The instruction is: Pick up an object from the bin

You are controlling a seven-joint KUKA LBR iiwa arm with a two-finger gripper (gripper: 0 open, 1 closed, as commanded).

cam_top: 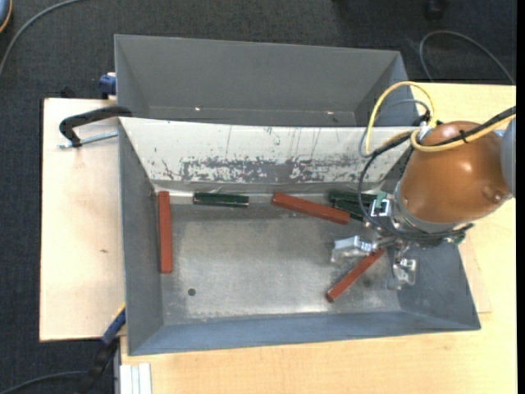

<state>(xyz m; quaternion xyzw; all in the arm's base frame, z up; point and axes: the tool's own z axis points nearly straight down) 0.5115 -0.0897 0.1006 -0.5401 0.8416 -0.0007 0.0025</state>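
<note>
My gripper (376, 258) is low over the right part of the bin floor, under the orange wrist cover. Its two metal fingers stand apart, one finger (349, 245) to the left and one (402, 270) to the right. Between them lies the upper end of a red-brown stick (351, 278), which slants down-left across the floor. The stick rests on the bin floor. A second red-brown stick (310, 208) lies just behind the gripper by the back wall, beside a dark green and black piece (348, 199).
A dark green pen (220, 199) lies along the back wall at centre-left. Another red-brown stick (165, 232) lies lengthwise by the left wall. The arm and its cables hang over the bin's right rim.
</note>
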